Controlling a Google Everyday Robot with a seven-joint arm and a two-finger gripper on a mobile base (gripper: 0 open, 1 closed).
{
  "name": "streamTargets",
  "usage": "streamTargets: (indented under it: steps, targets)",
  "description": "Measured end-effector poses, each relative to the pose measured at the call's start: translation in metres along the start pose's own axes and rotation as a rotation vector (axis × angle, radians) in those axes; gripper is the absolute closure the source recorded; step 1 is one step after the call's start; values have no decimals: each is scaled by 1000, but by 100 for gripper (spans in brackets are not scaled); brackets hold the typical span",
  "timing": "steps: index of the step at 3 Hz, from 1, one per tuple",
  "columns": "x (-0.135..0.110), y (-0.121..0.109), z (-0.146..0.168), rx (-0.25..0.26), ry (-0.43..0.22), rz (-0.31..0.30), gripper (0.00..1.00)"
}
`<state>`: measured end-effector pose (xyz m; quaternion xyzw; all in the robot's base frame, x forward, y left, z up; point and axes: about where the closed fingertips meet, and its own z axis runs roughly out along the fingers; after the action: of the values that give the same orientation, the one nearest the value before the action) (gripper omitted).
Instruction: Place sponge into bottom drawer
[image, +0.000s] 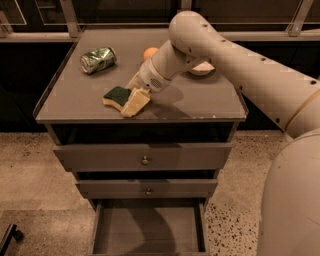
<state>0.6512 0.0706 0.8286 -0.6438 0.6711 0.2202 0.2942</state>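
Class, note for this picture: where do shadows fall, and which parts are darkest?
Camera view: the arm casts a soft shadow on the cabinet top just right of the tool, which sits low beside the sponge; a dimmer shadow crosses the bottom drawer floor; the gap under the top is darkest; the crushed can glints.

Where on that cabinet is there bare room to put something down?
Bare: the top's front left corner, below the can; the front right corner; the open bottom drawer. Crowded: the middle, where the gripper is beside the sponge near the ball.
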Motion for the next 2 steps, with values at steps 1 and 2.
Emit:
streamTargets:
  steps: [1,2]
  targets:
    - [-9,27,-27,40,-75,-11,100]
    - [-23,83,-71,119,-146,-15,100]
